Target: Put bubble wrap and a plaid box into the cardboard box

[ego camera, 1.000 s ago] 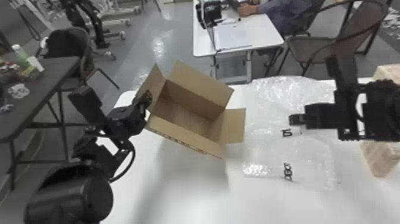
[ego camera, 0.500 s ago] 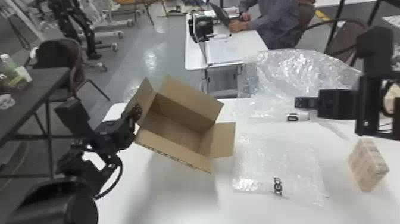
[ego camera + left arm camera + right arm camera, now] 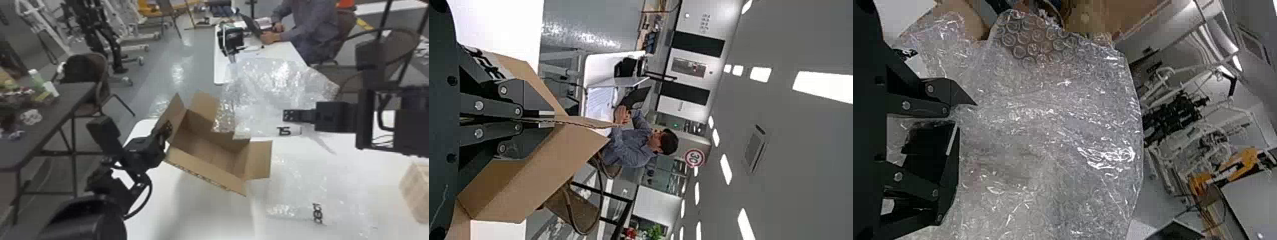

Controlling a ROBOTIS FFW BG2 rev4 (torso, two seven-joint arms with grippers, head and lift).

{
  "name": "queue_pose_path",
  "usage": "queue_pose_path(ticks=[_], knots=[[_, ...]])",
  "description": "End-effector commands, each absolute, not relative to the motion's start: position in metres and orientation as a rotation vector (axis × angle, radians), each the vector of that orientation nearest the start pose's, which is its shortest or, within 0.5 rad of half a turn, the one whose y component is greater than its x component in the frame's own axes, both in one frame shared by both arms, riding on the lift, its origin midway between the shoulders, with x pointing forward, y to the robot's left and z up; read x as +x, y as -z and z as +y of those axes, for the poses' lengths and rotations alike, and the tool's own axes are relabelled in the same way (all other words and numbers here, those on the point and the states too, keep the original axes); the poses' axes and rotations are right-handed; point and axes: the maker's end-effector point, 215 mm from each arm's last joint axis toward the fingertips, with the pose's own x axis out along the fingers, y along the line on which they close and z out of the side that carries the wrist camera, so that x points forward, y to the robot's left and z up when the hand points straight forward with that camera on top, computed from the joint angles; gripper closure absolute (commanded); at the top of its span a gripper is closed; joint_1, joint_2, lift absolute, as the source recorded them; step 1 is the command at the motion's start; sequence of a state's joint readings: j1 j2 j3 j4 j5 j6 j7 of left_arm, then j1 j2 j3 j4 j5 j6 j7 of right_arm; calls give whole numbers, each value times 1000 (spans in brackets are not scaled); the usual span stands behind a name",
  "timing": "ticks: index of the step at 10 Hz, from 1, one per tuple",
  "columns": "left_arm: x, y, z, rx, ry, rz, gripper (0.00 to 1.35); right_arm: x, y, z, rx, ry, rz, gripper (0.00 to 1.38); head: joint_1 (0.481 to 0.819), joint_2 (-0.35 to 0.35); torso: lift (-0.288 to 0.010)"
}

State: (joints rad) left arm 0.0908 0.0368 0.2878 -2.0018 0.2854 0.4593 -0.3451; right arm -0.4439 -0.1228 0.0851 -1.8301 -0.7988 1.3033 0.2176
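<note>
Well to the right of the cardboard box (image 3: pixel 204 156), the plaid box (image 3: pixel 417 193). At the carton's left flap, the left gripper (image 3: pixel 166 128), clenched on cardboard. Beyond its right side, the right gripper (image 3: pixel 284 115), pinching bubble wrap (image 3: pixel 271 83), now shifted leftward across the far flap.

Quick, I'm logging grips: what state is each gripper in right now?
Left gripper: closed, holding the cardboard box.
Right gripper: closed, holding the bubble wrap.
</note>
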Motion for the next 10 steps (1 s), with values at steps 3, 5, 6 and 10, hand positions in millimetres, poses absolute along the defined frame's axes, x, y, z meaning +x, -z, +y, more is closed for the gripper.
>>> queue_pose_path(ticks=[3, 5, 6, 10], knots=[[554, 265, 293, -226, 173, 41, 1220, 556, 286, 30, 389, -974, 664, 1111, 605, 301, -108], [554, 265, 293, -226, 175, 41, 1220, 552, 314, 65, 389, -1100, 698, 1111, 616, 317, -108], [556, 265, 290, -228, 180, 41, 1220, 549, 321, 80, 389, -1157, 705, 1111, 623, 332, -108], [560, 270, 282, -231, 194, 51, 1220, 543, 351, 112, 377, -1254, 719, 1111, 642, 350, -108]])
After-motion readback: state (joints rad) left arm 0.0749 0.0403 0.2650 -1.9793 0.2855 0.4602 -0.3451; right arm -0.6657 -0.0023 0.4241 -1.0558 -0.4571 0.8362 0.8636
